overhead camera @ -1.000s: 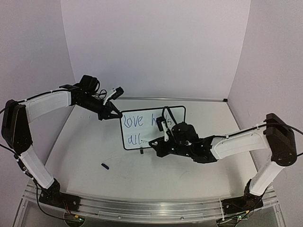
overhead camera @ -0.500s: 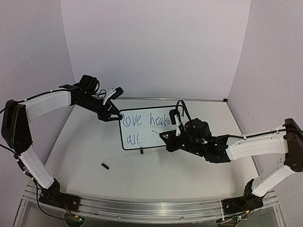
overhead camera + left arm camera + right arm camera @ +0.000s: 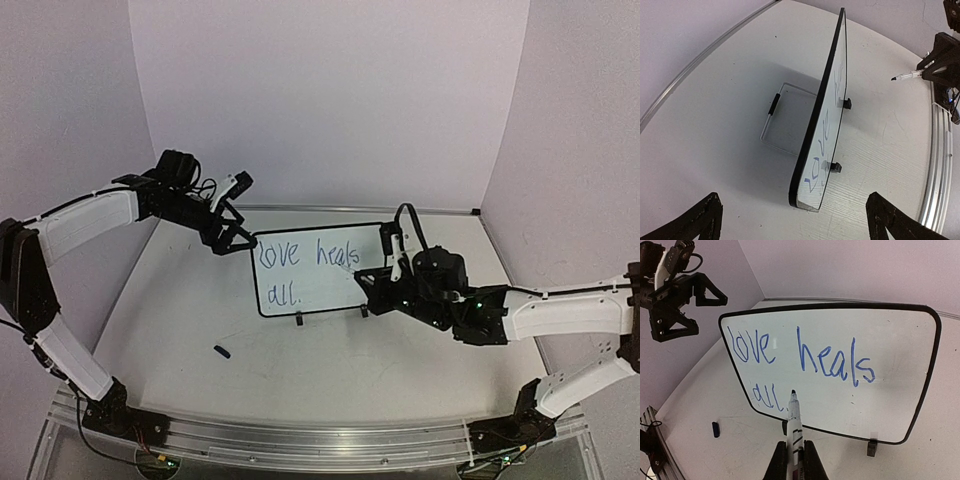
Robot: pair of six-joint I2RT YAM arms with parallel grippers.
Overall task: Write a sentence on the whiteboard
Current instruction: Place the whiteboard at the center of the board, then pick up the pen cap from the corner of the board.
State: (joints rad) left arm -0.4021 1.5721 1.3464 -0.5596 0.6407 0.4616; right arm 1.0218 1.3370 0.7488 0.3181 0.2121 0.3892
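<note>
Left gripper (image 3: 236,228): fingers spread, empty; whiteboard (image 3: 895,340) edge just beyond the fingertips.
Right gripper (image 3: 795,457): clenched on marker (image 3: 794,420); sentence (image 3: 832,360) just ahead of its tip.

Glossy whiteboard (image 3: 890,345), matt white table (image 3: 300,370).

Worktop (image 3: 170,330), white; dark blue cap (image 3: 222,351) lying on it; white marker (image 3: 794,422), uncapped; metal rail (image 3: 300,440) along near edge.

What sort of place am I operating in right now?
Most likely a lab robot test cell: a white table boxed in by plain lilac walls, an aluminium rail along its near edge, and the whiteboard standing as the workpiece.
</note>
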